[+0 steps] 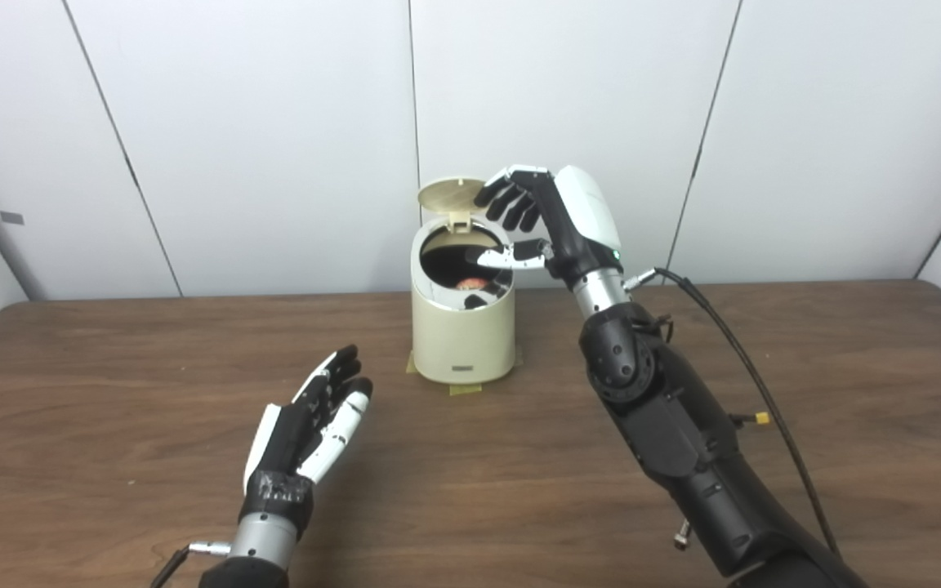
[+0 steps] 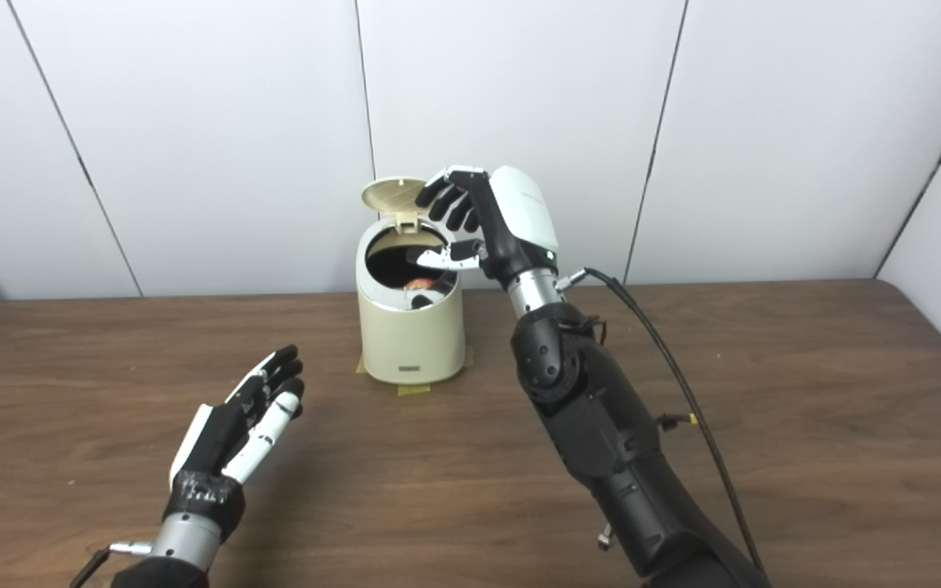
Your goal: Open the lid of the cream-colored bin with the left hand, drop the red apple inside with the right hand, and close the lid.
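The cream-colored bin (image 1: 464,339) stands at the back middle of the table, its round lid (image 1: 452,194) tipped up and back on its hinge. Inside the dark opening lies the red apple (image 1: 472,283), only partly visible. My right hand (image 1: 529,219) hovers just above and right of the opening, fingers spread, thumb reaching over the rim, holding nothing. My left hand (image 1: 315,420) is open, palm facing right, low over the table to the front left of the bin, well apart from it.
The brown wooden table (image 1: 830,392) stretches wide on both sides. Tape strips (image 1: 466,389) mark the bin's base. A black cable (image 1: 732,343) runs from my right wrist down beside the forearm. White wall panels stand close behind the bin.
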